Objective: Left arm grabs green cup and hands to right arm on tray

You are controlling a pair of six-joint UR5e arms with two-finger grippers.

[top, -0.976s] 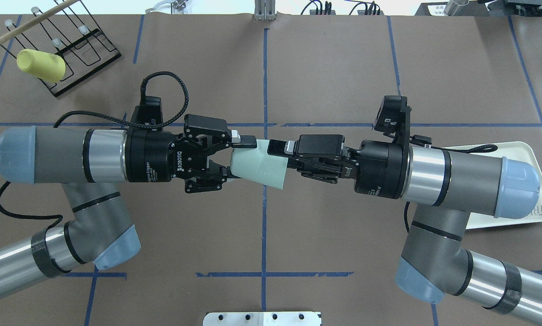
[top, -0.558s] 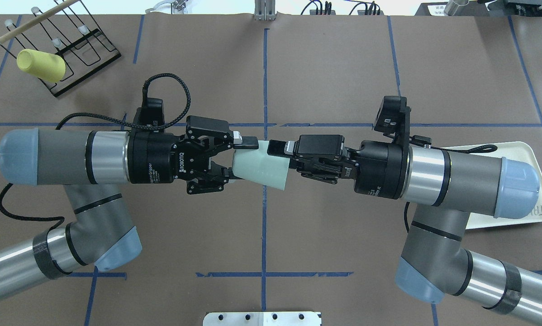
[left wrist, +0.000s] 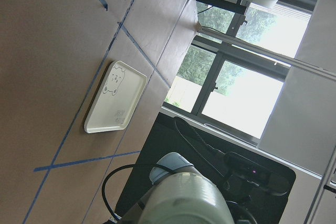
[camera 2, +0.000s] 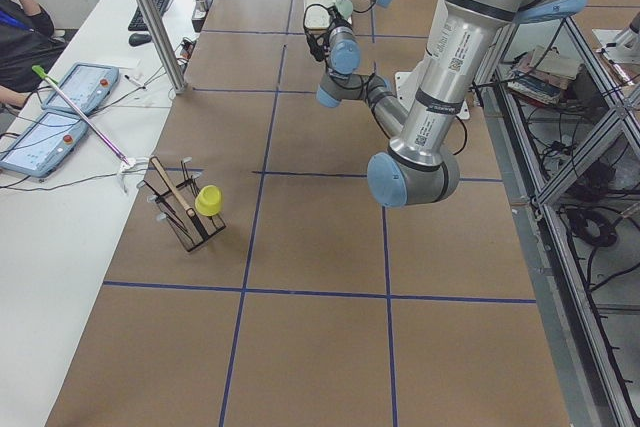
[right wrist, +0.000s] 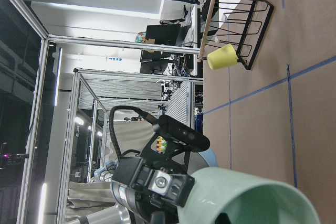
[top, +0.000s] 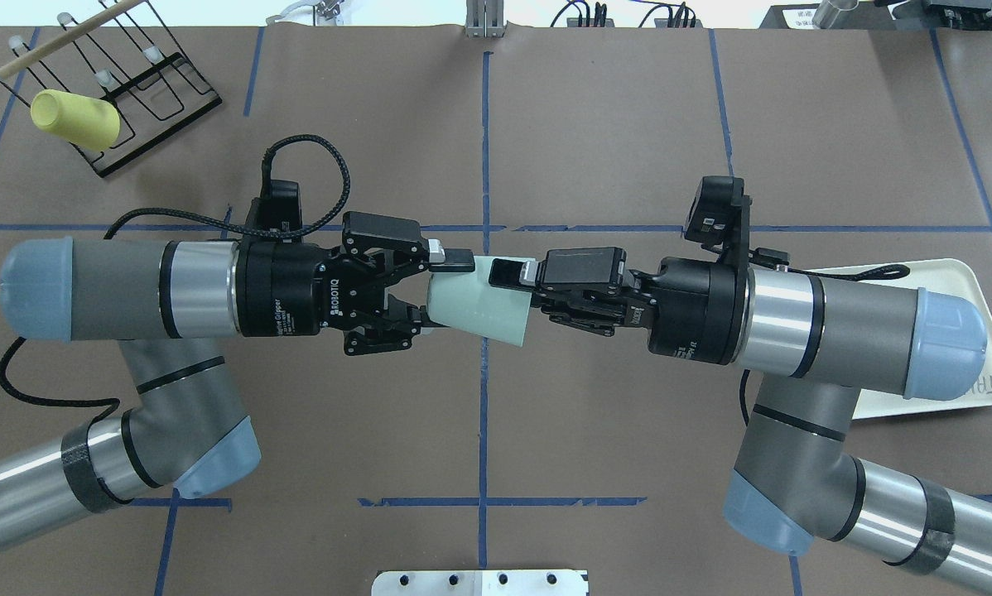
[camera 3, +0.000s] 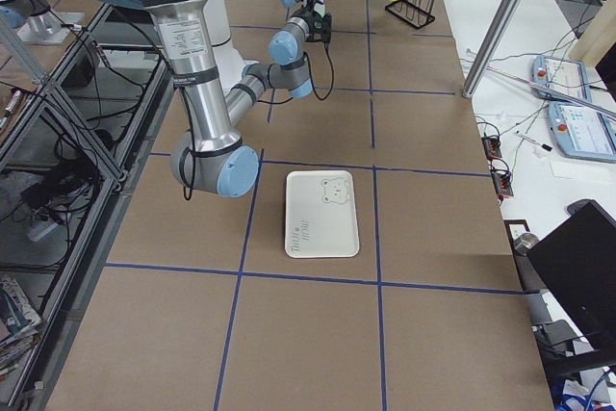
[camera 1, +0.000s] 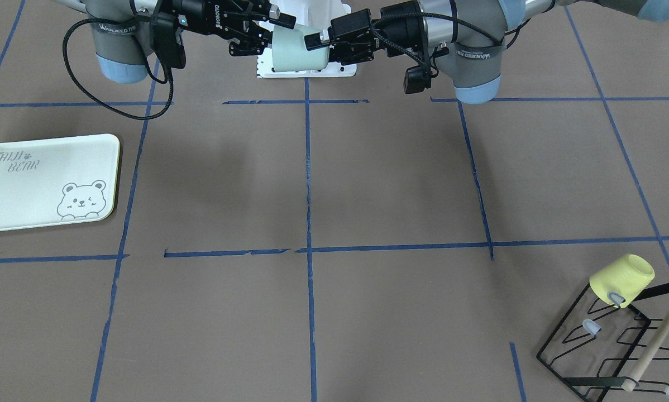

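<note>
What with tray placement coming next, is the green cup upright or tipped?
Tipped: the green cup lies sideways in midair, its mouth toward the right claw.

tray (top: 968, 275): mostly hidden beneath the right arm (top: 827, 323) overhead.
rack (camera 1: 656, 335), far from tray: corner cropped.

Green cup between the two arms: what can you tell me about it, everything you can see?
The green cup is a small, pale mint, smooth plastic-looking tumbler with no handle, slightly tapered. It is held in the air above the middle of the table, lying on its side. Its narrow base points toward the left gripper, whose jaws clamp that base. Its open mouth faces the right gripper, whose jaws are closing on the rim wall.
</note>
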